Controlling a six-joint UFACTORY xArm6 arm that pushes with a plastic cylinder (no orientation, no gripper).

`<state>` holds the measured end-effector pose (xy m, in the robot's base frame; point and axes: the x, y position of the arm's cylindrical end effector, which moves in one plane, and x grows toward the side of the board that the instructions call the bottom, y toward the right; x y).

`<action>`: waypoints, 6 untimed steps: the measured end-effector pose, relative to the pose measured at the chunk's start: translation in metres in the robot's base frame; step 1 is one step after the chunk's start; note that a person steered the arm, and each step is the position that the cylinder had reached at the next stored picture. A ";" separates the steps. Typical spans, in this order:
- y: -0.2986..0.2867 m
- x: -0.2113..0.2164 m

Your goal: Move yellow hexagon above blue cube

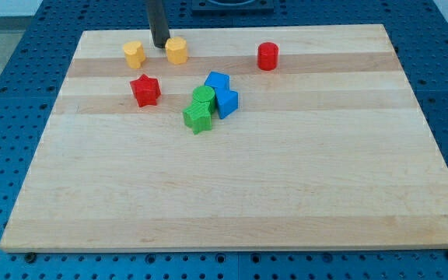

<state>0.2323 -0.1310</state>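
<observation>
Green blocks (200, 109) are clustered with blue blocks (222, 93); my tip (159, 46), jawless, is set beside yellow hexagon (176, 50).

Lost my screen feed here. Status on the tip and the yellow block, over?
My tip down between two yellow blocks, touching the right one. Blue blocks lower right, beside the green ones. Path looks clear.

Wooden board (232, 194); blue perforated table (6, 101)
</observation>
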 end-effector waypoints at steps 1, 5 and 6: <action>0.018 0.021; -0.015 0.051; 0.007 0.051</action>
